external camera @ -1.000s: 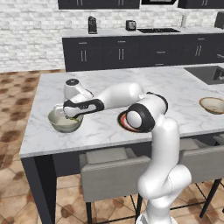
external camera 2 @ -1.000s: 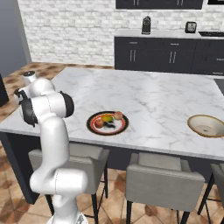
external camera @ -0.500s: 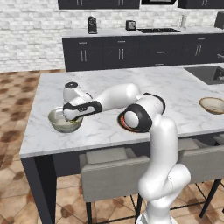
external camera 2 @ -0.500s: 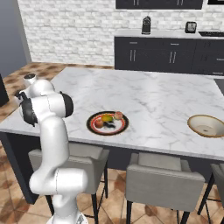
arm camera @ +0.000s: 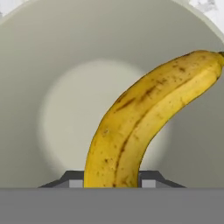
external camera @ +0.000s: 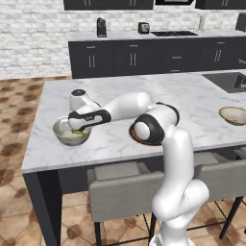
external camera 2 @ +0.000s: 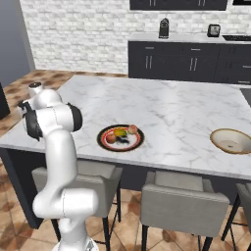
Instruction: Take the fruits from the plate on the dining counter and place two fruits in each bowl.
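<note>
So far no fruit is down: banana (arm camera: 140,122) is pinched between closed jaws of gripper (arm camera: 111,181), hanging inside grey-green bowl (external camera: 65,130) near the counter's left end, not yet let go. Apple (external camera 2: 111,138), mango (external camera 2: 120,132) & peach (external camera 2: 132,129) sit on plate (external camera 2: 104,143) mid dining counter (external camera 2: 171,112). Tan bowl (external camera 2: 230,141), far right, looks empty. Left to do: release, then 3 more trips.

I count one banana (arm camera: 140,122), three fruits on one plate (external camera 2: 103,142), two bowls: a grey-green one (external camera: 62,132), a tan one (external camera 2: 230,141).
</note>
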Controlling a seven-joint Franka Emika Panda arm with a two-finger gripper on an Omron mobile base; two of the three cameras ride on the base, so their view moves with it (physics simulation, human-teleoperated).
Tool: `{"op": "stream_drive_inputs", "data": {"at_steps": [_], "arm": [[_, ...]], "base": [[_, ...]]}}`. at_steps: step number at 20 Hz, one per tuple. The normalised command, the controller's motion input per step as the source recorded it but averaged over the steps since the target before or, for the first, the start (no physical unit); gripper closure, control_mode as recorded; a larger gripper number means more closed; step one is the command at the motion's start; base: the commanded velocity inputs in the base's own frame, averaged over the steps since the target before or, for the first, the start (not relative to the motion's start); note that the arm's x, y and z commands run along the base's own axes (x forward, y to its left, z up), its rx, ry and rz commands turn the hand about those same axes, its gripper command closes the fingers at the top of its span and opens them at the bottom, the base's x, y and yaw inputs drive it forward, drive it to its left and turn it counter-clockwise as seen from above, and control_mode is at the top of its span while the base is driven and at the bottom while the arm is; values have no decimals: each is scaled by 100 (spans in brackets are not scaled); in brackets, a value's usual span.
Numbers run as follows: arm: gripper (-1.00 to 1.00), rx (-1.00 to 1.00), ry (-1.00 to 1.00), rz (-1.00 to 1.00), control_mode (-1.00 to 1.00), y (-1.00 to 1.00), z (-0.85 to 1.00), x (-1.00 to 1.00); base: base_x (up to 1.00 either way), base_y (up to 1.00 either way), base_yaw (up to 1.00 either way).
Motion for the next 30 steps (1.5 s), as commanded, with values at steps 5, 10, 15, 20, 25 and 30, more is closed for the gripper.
{"op": "stream_drive_inputs", "data": {"at_steps": [5, 10, 15, 20, 25, 30], "arm": [[100, 0, 2, 0, -100, 2, 3, 34], [100, 0, 0, 0, -100, 4, -7, 21], [-100, 0, 0, 0, -100, 0, -4, 0], [-100, 0, 0, 0, -100, 0, 0, 0], [-100, 0, 0, 0, -100, -11, 7, -3], [-100, 0, 0, -2, -100, -46, 55, -40]], "base": [[0, 0, 0], [0, 0, 0], [0, 0, 0], [0, 0, 0], [0, 0, 0], [0, 0, 0]]}}
